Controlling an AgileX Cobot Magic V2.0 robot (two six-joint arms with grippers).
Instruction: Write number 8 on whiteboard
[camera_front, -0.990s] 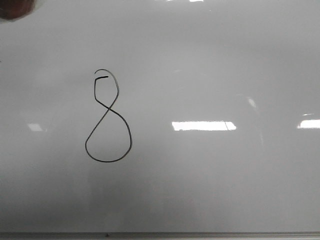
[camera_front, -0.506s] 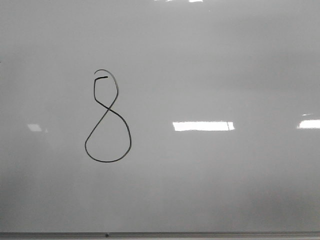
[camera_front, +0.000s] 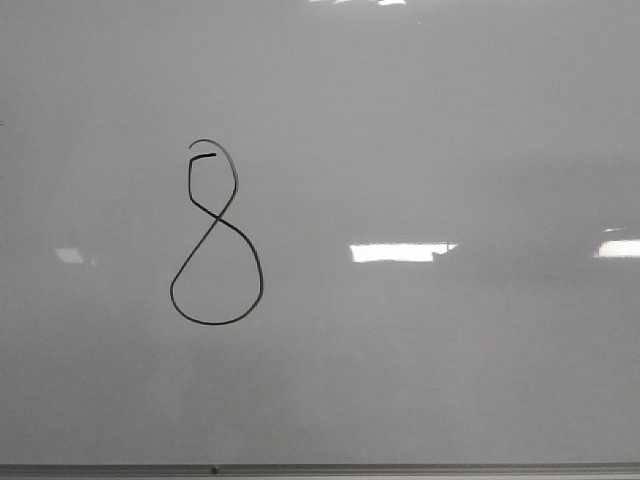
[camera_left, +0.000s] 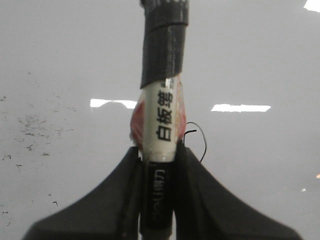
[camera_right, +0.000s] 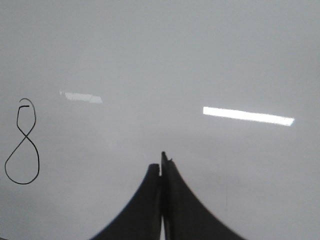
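A thin black number 8 (camera_front: 215, 240) is drawn left of centre on the glossy pale whiteboard (camera_front: 420, 120) in the front view. It also shows at the edge of the right wrist view (camera_right: 22, 142). A bit of its top stroke (camera_left: 199, 137) peeks out beside the marker in the left wrist view. My left gripper (camera_left: 159, 152) is shut on a white marker (camera_left: 161, 125) with black tape round its upper part, held off the board. My right gripper (camera_right: 161, 167) is shut and empty, over bare board (camera_right: 200, 60) beside the 8. Neither gripper shows in the front view.
The board's thin grey metal bottom edge (camera_front: 320, 469) runs along the front view's lower border. Bright white light reflections (camera_front: 400, 252) lie on the board. Faint dark specks (camera_left: 30, 125) mark the board in the left wrist view.
A dark reddish blur at the top left corner of the front view has gone out of view. The light reflection has shifted slightly. The number 8 is unchanged.
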